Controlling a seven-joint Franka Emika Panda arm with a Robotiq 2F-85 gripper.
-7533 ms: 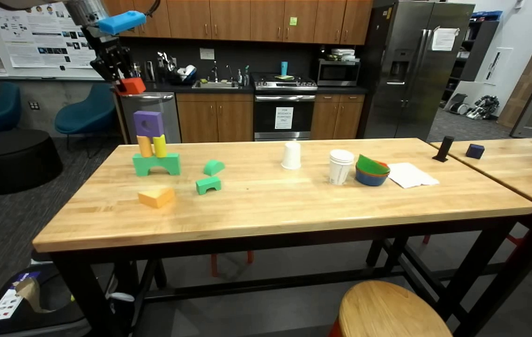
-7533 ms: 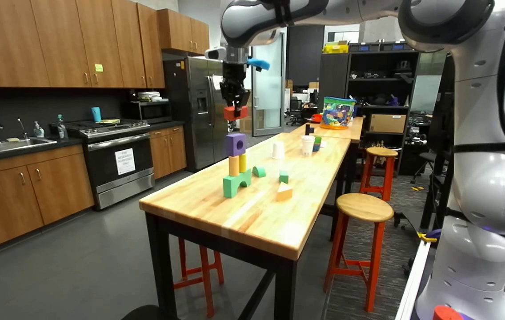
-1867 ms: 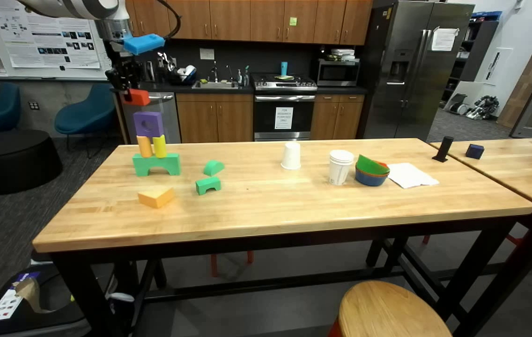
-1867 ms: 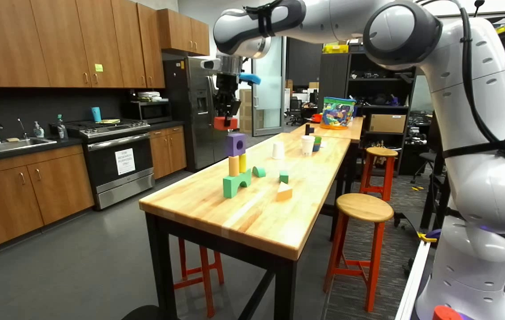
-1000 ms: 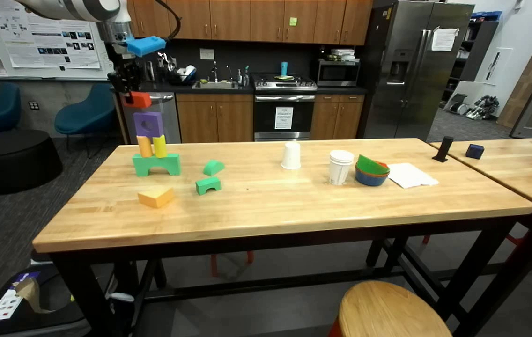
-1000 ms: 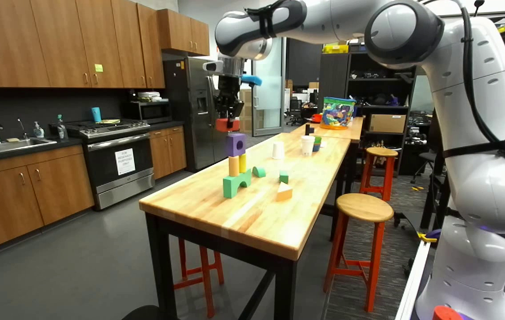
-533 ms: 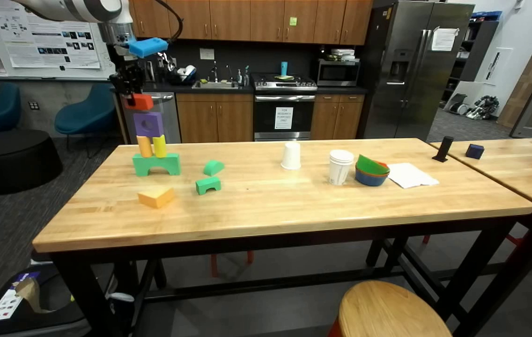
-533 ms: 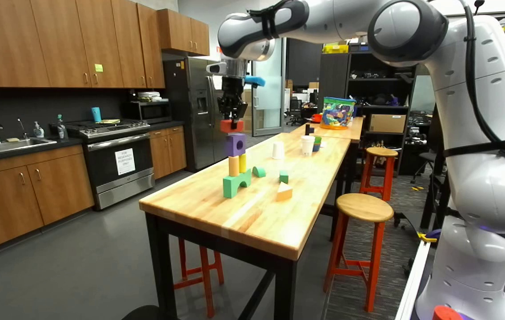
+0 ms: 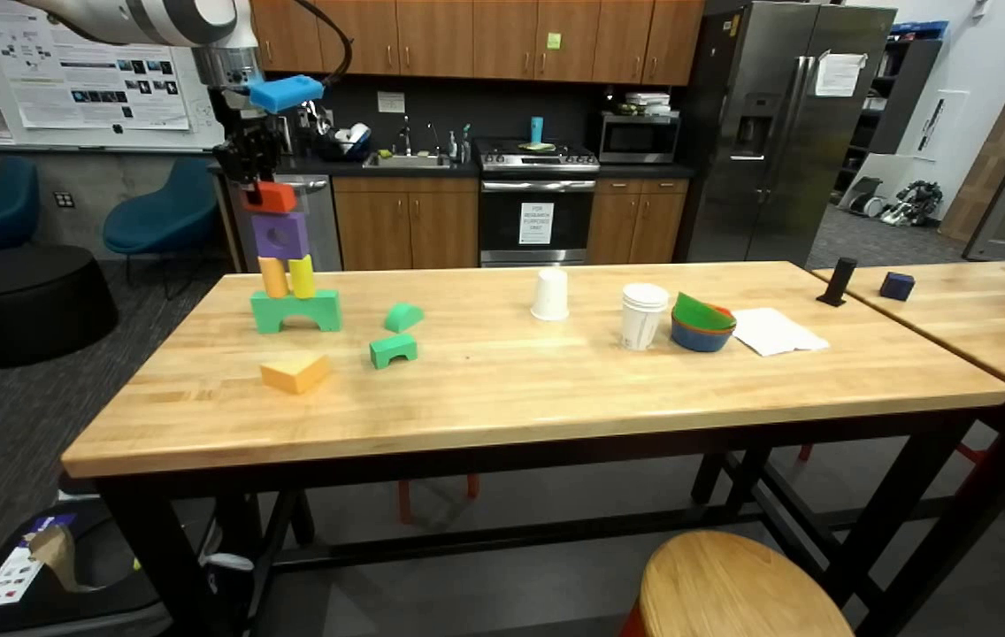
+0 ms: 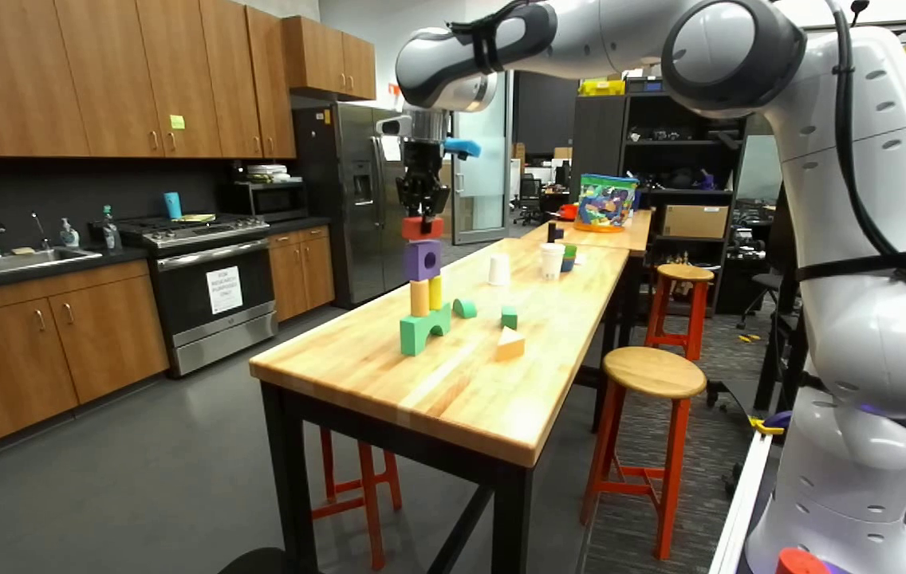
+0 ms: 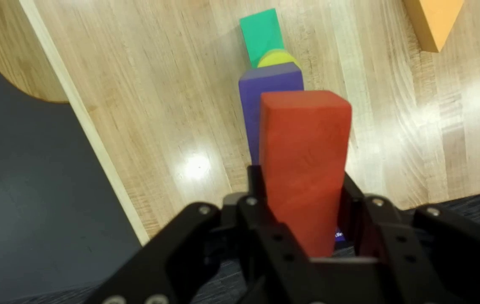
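A brick (image 11: 305, 147) is gripped in the pincer (image 11: 301, 175), right above a block (image 9: 295, 237); whether the two touch cannot be told. The block lies across two pillars (image 9: 273, 278), side by side on an arch (image 9: 296, 306), which stands on the worktop (image 9: 502, 389). In an exterior view, a wedge (image 9: 295, 374) is in front of the arch; right of both are a bridge (image 9: 394, 346) and, behind it, a half-round (image 9: 403, 317). Further right stand a cup (image 9: 550, 295), then a cup stack (image 9: 642, 320), then bowls (image 9: 701, 338) close beside it, with a sheet (image 9: 777, 331) to their right.
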